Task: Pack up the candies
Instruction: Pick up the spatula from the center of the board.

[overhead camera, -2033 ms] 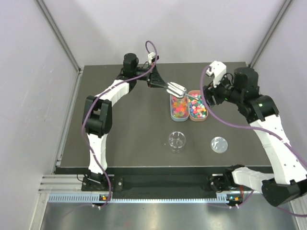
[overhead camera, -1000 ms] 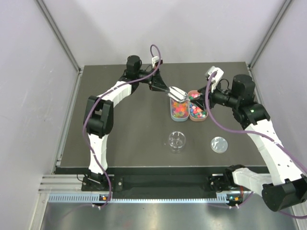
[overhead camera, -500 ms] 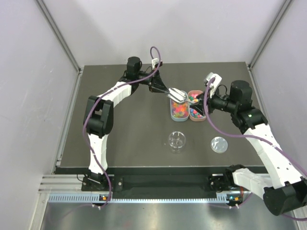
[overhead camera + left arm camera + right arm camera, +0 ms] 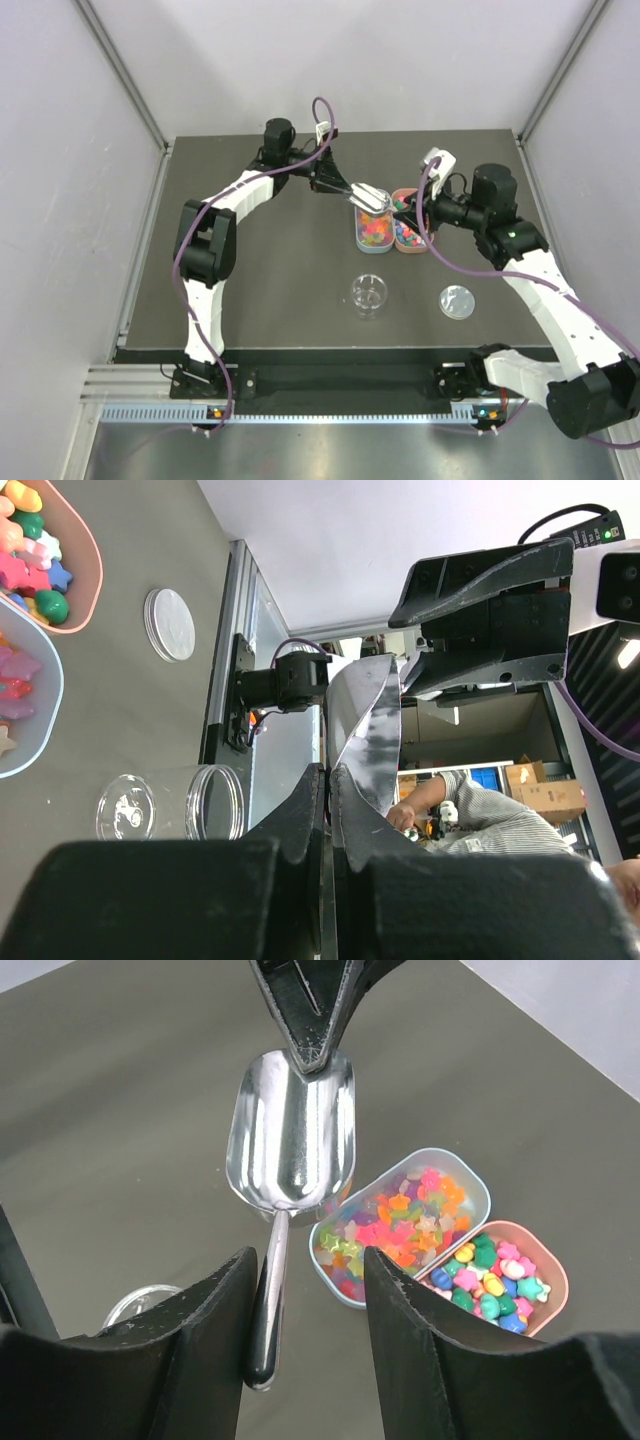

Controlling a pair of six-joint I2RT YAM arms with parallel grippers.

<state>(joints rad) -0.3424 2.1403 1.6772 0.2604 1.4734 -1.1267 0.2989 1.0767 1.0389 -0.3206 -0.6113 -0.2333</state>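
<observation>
The candies fill two small trays: translucent ones in the blue tray [image 4: 373, 231] [image 4: 400, 1222], opaque chunky ones in the pink tray [image 4: 410, 237] [image 4: 497, 1282]. My left gripper [image 4: 343, 186] [image 4: 328, 776] is shut on the front rim of a shiny metal scoop [image 4: 368, 194] [image 4: 292, 1140], holding it high above the blue tray. The right gripper [image 4: 410, 209] [image 4: 308, 1260] is open, and its jaws straddle the scoop's handle [image 4: 266, 1305]. The handle lies close against the left finger, with a wide gap to the right finger.
A clear round cup [image 4: 369, 294] [image 4: 205, 801] stands nearer the table's front, with its lid [image 4: 457, 301] [image 4: 170, 624] lying flat to its right. The trays sit side by side at the back centre of the dark table [image 4: 260, 270].
My right gripper has come in leftwards to the scoop's handle, and its jaws have narrowed around it. The left gripper has lowered the scoop slightly and now holds it still.
</observation>
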